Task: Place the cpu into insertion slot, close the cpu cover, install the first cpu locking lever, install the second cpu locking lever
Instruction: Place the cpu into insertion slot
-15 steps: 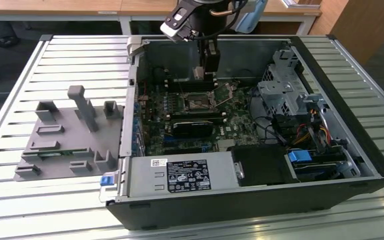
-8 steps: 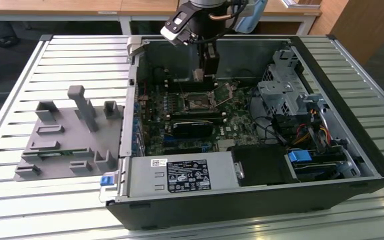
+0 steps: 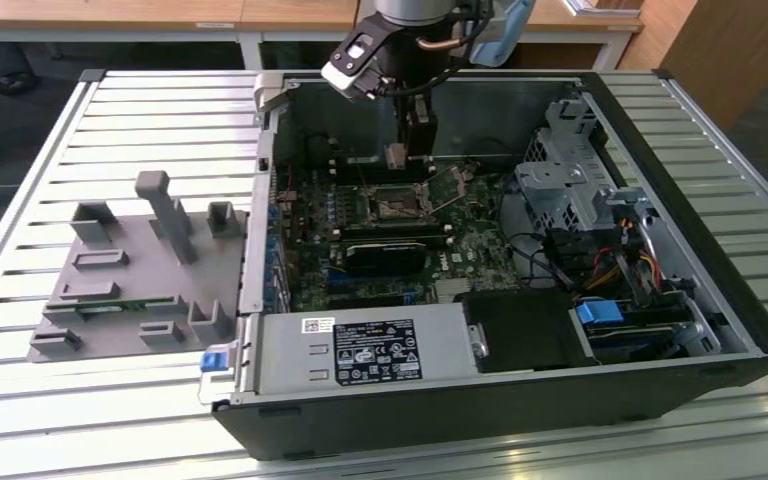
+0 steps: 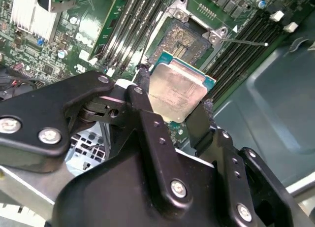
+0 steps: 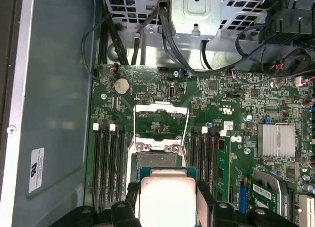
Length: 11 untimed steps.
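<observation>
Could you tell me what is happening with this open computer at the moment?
A robot arm's gripper is reaching into an open desktop computer case and is shut on the cpu, gripping it by two opposite edges. The chip hangs close to the insertion slot on the motherboard but is not yet in it; the slot's contacts are bare. The cpu cover is swung open, so nothing is seated or locked yet.
</observation>
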Each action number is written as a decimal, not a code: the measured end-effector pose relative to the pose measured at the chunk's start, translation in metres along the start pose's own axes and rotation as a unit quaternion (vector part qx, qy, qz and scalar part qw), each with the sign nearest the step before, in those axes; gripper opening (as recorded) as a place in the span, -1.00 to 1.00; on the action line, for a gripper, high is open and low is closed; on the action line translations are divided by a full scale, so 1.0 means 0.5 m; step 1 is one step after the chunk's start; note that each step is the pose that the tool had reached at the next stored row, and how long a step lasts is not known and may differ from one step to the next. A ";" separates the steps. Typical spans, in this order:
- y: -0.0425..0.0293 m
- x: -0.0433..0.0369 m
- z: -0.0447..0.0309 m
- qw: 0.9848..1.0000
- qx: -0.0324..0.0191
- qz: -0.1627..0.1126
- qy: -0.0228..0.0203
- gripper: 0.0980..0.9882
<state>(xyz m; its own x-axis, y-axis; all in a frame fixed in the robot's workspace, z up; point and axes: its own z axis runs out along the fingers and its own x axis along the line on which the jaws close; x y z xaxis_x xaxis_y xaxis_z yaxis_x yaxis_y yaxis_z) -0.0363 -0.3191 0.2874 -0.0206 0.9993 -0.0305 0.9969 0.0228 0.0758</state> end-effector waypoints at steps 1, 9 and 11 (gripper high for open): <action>0.000 0.000 0.002 1.000 0.000 0.000 0.000 0.00; -0.002 0.001 0.022 1.000 -0.001 0.000 0.004 0.00; -0.002 0.001 0.028 1.000 -0.001 0.000 0.006 0.00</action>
<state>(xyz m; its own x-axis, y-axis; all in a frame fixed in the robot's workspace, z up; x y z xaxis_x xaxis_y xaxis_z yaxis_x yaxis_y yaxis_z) -0.0364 -0.3189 0.2731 -0.0222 0.9996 -0.0182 0.9966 0.0236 0.0785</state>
